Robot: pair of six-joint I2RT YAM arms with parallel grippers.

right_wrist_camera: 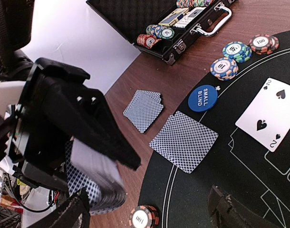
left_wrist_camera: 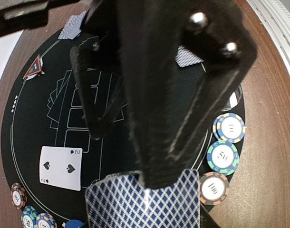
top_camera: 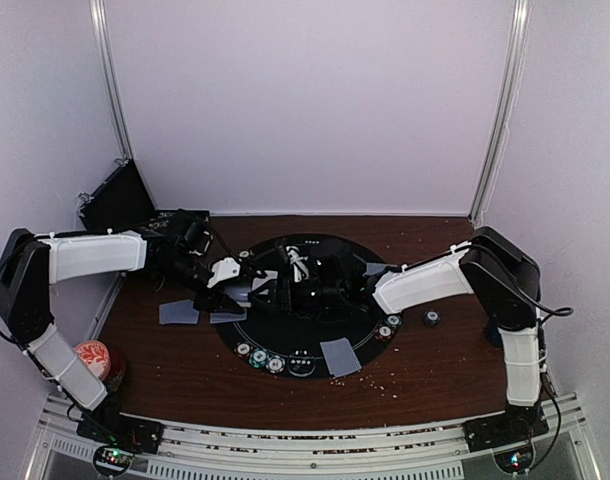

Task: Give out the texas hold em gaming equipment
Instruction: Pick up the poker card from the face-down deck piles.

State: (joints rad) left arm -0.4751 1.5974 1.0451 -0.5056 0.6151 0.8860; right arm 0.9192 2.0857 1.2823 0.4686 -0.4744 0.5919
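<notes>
Left claw [left_wrist_camera: 152, 183] is clamped on a deck of blue-backed cards [left_wrist_camera: 135, 206] and holds it over the left part of the round black mat [top_camera: 285, 345]. The deck looks clear of the mat, though the view there is poor. Right claw [right_wrist_camera: 146, 204] faces it from the other side, fingers [right_wrist_camera: 226, 209] wide apart with nothing gripped between them. Below the deck, one red-rimmed chip [right_wrist_camera: 144, 217] sits at the mat's edge. A two of spades [left_wrist_camera: 62, 167] lies face up on the mat. A blue button [right_wrist_camera: 203, 98] marked SMALL BLIND lies near it at the mat's rim. Just beside the button is a row of three striped chips [right_wrist_camera: 236, 51]. One face-down card [right_wrist_camera: 183, 141] straddles the mat's edge. A small fan of face-down cards [right_wrist_camera: 143, 109] lies beside it on the bare bench [top_camera: 185, 370]. A second trio of chips [left_wrist_camera: 222, 156] lines the rim on the other side. The red triangle marker [left_wrist_camera: 34, 67] is on the mat's rim, well apart from the deck. An open black case [right_wrist_camera: 159, 19] holding more chips stands on the bench, off the mat.
</notes>
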